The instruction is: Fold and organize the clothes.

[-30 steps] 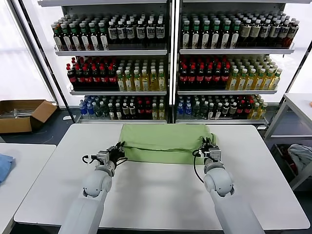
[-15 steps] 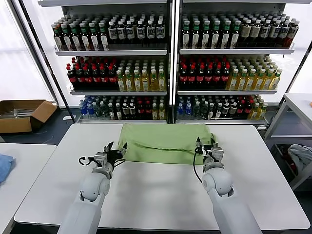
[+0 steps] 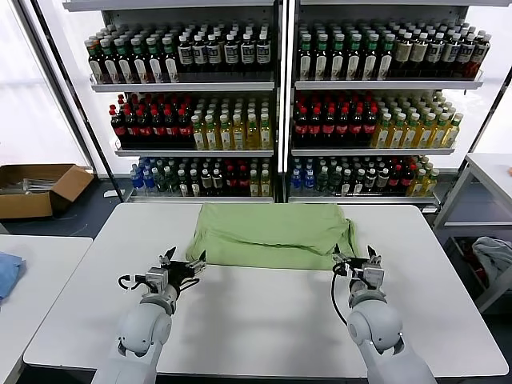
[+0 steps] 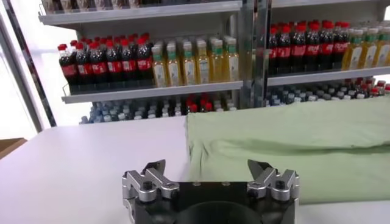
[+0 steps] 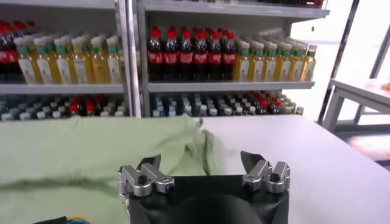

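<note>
The light green polo shirt lies folded into a wide band on the far half of the white table. It also shows in the left wrist view and the right wrist view. Its collar, buttons and print are hidden. My left gripper is open and empty, just off the shirt's near left corner. My right gripper is open and empty, just off the near right corner. Both grippers' own jaws show wide apart in the left wrist view and the right wrist view.
Shelves of bottles stand behind the table. A second table with a blue cloth is at the left, a cardboard box on the floor behind it. A side table and grey cloth are at the right.
Both grippers have let go of the shirt's near edge, opened and drawn back toward me. The shirt's front fold has settled flat on the table.
</note>
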Available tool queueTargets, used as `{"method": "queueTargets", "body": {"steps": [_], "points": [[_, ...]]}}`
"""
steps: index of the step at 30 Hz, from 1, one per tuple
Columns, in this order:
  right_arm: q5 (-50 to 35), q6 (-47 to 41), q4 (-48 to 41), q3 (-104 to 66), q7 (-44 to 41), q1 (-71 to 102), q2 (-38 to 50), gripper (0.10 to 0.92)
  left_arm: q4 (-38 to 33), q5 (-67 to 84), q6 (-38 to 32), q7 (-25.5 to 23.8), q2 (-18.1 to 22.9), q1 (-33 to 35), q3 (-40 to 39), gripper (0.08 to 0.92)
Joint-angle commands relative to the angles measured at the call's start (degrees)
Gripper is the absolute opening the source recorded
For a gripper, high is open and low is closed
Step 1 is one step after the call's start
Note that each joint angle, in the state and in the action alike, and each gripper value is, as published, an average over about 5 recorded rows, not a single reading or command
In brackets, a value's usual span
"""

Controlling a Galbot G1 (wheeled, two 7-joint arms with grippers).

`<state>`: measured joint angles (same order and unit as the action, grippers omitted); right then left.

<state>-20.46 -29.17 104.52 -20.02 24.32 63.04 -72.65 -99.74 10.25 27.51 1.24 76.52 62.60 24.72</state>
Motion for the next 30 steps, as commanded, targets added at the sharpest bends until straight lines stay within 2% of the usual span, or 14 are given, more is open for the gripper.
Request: {"method": "queueTargets", "body": {"steps": [1,22,25,30], "points": [[0.9,-0.8,0.5,-0.6,0.3,3.0,1.1,0.823,0.1,-0.5,0.4,-0.1,-0.2,1.4,0.3,0.823],[0.8,-1.0,-6.4,0.4,-0.5,-0.5,-0.7,0.815,8.1,-0.3,0.6,-0.3,-0.5,-3.2,-1.1,0.820],[0.6,-0.8,-7.1,0.3,-0.8,-0.5,-1.0,0.766,8.8,-0.4,0.7,-0.4,-0.7,-3.3,-1.2,0.787],[0.8,-0.8,-7.5,0.2,-1.2,-0.2,-1.2,0.623,9.5,-0.4,0.7,-0.4,-0.7,-3.5,-1.1,0.653]]}}
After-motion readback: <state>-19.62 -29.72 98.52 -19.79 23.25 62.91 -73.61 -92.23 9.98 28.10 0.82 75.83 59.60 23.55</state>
